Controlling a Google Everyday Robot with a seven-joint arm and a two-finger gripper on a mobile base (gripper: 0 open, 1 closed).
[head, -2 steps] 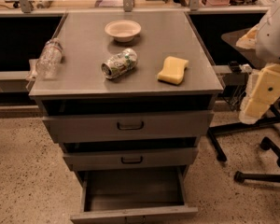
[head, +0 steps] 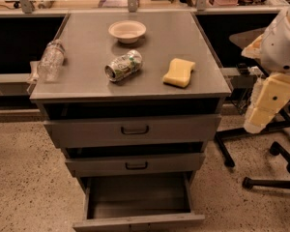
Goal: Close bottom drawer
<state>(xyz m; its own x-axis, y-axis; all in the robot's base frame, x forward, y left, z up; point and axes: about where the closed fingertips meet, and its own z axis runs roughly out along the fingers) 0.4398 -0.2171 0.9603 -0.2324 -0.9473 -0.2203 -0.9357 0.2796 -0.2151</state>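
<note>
The grey metal cabinet (head: 130,81) stands in the middle of the camera view with three drawers. The bottom drawer (head: 137,221) is pulled far out toward me; its inside (head: 137,197) shows nothing in it, and its shallow front panel sits at the lower edge of the view. The middle drawer (head: 135,164) and top drawer (head: 134,129) stand slightly out. My arm, white and cream, hangs at the right of the cabinet. My gripper (head: 255,122) is at its lower end, beside the top drawer's right side and well above the bottom drawer, touching nothing.
On the cabinet top lie a white bowl (head: 127,31), a crushed can (head: 123,65), a yellow sponge (head: 179,72) and a clear plastic bottle (head: 50,59) at the left edge. Black office-chair legs (head: 261,178) stand on the speckled floor at the right. A light wood-coloured counter runs behind.
</note>
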